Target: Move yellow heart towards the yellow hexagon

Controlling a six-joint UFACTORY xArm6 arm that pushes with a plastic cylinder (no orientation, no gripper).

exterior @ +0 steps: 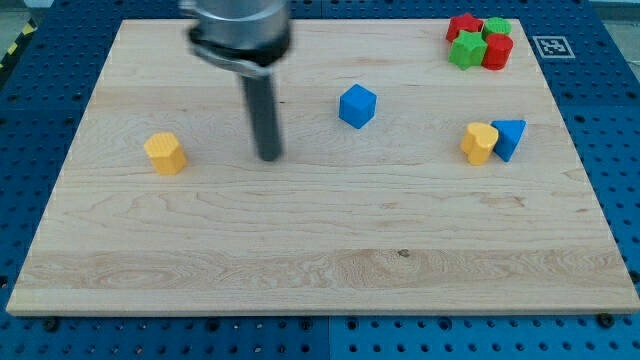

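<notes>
Tip [268, 157] between yellow hexagon [165, 153], distant yellow heart [480, 142].

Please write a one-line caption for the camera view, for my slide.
My tip is moving between the yellow hexagon and blue cube, far from the yellow heart touching the blue triangle.

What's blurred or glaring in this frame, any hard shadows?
Camera view: the arm's upper housing is motion-blurred, the rod softer-edged down to my tip, which is moving between the yellow hexagon and the blue cube. Blocks and board are sharp. Lighting is even, shadows faint, no glare.
</notes>
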